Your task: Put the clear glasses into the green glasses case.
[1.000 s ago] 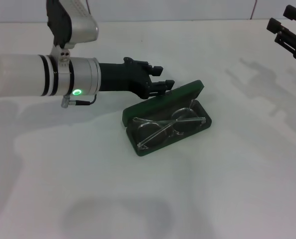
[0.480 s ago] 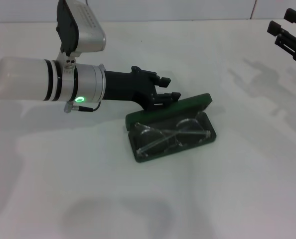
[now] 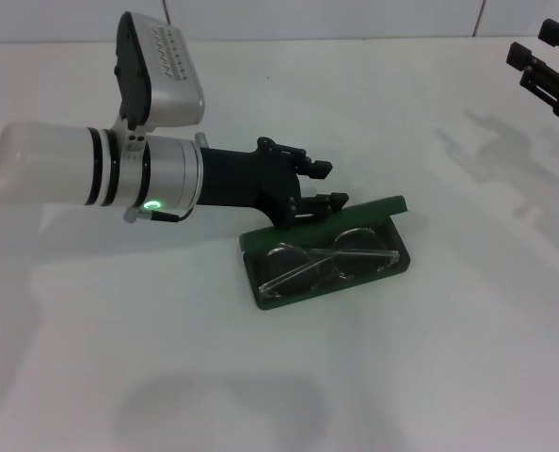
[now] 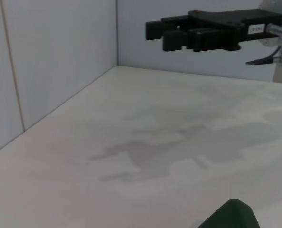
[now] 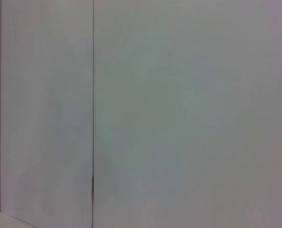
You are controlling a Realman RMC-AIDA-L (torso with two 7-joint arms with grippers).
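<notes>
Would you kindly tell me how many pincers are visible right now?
2: the left pincer is at the green glasses case lid's rear edge; the right pincer is raised at the table's far right.

The left arm (image 3: 54,174) is a pale grey-white tube ending in a silver metal collar with black rings, a lit green dot and a thin black cable. A perforated silver camera housing (image 3: 162,71) sits above it. Both the left pincer (image 3: 325,185) and right pincer (image 3: 552,66) are matte black, angular and blocky.

A bare test booth: plain white tabletop (image 3: 430,358) enclosed by white panel walls (image 4: 55,61).
</notes>
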